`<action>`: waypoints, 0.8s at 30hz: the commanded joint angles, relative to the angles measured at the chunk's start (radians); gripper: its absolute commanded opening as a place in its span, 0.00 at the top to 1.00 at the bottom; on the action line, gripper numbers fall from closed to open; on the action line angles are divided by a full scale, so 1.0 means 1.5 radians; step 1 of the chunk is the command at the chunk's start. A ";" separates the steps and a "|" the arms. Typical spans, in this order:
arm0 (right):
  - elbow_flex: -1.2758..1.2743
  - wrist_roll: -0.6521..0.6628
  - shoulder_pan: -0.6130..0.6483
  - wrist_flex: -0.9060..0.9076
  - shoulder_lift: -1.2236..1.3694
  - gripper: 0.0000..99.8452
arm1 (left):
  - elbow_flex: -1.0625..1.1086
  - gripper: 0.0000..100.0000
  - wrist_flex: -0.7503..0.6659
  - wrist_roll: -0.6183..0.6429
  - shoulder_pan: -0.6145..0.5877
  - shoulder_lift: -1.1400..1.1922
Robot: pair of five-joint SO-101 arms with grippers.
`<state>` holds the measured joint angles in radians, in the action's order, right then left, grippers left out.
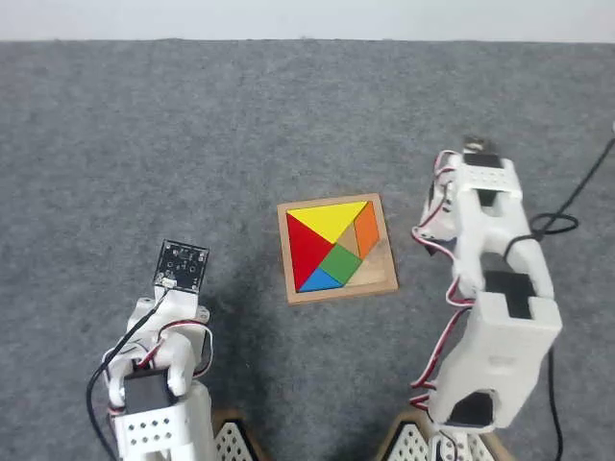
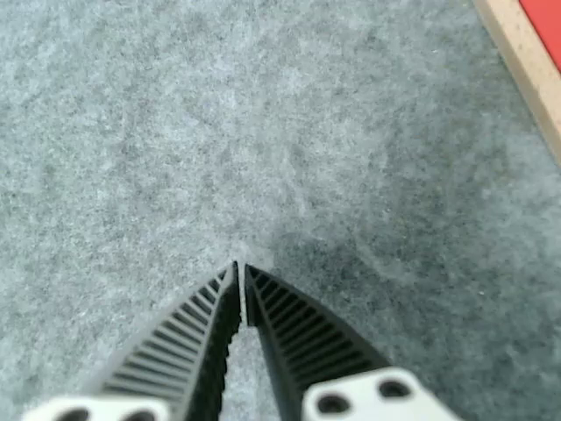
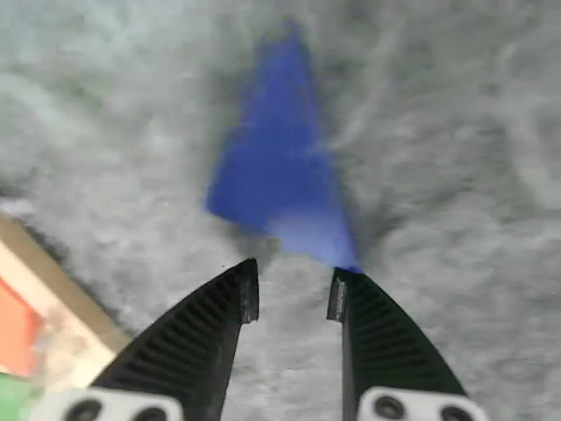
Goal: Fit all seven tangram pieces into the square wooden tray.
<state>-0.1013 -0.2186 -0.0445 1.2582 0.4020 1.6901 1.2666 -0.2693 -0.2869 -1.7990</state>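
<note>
The square wooden tray (image 1: 389, 279) lies mid-table. It holds a yellow triangle (image 1: 329, 221), a red triangle (image 1: 306, 252), a green square (image 1: 340, 263), a small blue triangle (image 1: 319, 280) and an orange parallelogram (image 1: 366, 229). A dark blue triangle (image 3: 279, 175) lies on the carpet just beyond my right gripper (image 3: 292, 294), which is open with one corner of the piece near a fingertip. One corner of the tray (image 3: 61, 303) sits beside that gripper. My left gripper (image 2: 238, 274) is shut and empty over bare carpet, with the tray edge (image 2: 521, 61) off to one side.
Grey carpet covers the whole table. The left arm (image 1: 159, 365) stands at the front left. The right arm (image 1: 495, 288) stretches along the right side of the tray, with a black cable (image 1: 567, 206) trailing beside it.
</note>
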 commanded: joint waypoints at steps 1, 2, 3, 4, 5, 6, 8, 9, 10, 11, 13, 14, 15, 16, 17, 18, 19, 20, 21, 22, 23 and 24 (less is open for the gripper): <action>0.007 0.018 -0.048 -0.018 -0.007 0.85 | -0.005 0.99 0.003 -0.009 -0.005 -0.013; 0.007 0.016 -0.051 -0.029 -0.007 0.85 | -0.005 0.99 0.003 -0.009 -0.005 -0.013; 0.007 0.015 -0.051 -0.039 -0.007 0.85 | -0.005 0.99 0.003 -0.009 -0.005 -0.013; 0.007 0.014 -0.050 -0.044 -0.007 0.85 | -0.005 0.99 0.003 -0.009 -0.005 -0.013; 0.007 0.014 -0.048 -0.047 -0.007 0.85 | -0.005 0.99 0.003 -0.009 -0.005 -0.013; 0.011 0.008 -0.044 -0.050 -0.008 0.85 | -0.005 0.99 0.003 -0.009 -0.005 -0.013; 0.030 -0.013 -0.043 -0.052 -0.006 0.85 | -0.005 0.99 0.003 -0.009 -0.005 -0.013; 0.042 -0.017 -0.046 -0.055 -0.005 0.85 | -0.005 0.99 0.003 -0.009 -0.005 -0.013; 0.058 -0.018 -0.048 -0.058 -0.002 0.85 | -0.005 0.99 0.003 -0.009 -0.005 -0.013; 0.074 -0.020 -0.049 -0.060 0.002 0.85 | -0.005 0.99 0.003 -0.009 -0.005 -0.013; 0.106 -0.020 -0.050 -0.060 0.011 0.85 | -0.005 0.99 0.003 -0.009 -0.005 -0.013; 0.125 -0.021 -0.050 -0.055 0.017 0.85 | -0.005 0.99 0.003 -0.009 -0.005 -0.013; 0.144 -0.021 -0.050 -0.042 0.022 0.85 | -0.005 0.99 0.003 -0.009 -0.005 -0.013; 0.164 -0.023 -0.050 -0.025 0.026 0.85 | -0.005 0.99 0.003 -0.009 -0.005 -0.013; 0.183 -0.023 -0.050 -0.010 0.028 0.85 | -0.005 0.99 0.003 -0.009 -0.005 -0.013; 0.199 -0.028 -0.050 0.007 0.028 0.85 | -0.005 0.99 0.003 -0.009 -0.005 -0.013; 0.216 -0.038 -0.050 0.022 0.027 0.85 | -0.005 0.99 0.003 -0.009 -0.005 -0.013; 0.229 -0.044 -0.047 0.035 0.026 0.85 | -0.005 0.99 0.003 -0.009 -0.005 -0.013; 0.242 -0.047 -0.042 0.048 0.025 0.85 | -0.005 0.99 0.003 -0.009 -0.005 -0.013; 0.257 -0.047 -0.033 0.058 0.025 0.85 | -0.005 0.99 0.003 -0.009 -0.005 -0.013; 0.270 -0.047 -0.023 0.062 0.025 0.85 | -0.005 0.99 0.003 -0.009 -0.005 -0.013; 0.279 -0.049 -0.015 0.063 0.026 0.85 | -0.005 0.99 0.003 -0.009 -0.005 -0.013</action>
<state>0.2271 -0.2754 -0.1013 1.3288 0.4572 1.6901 1.2666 -0.2693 -0.2869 -1.7990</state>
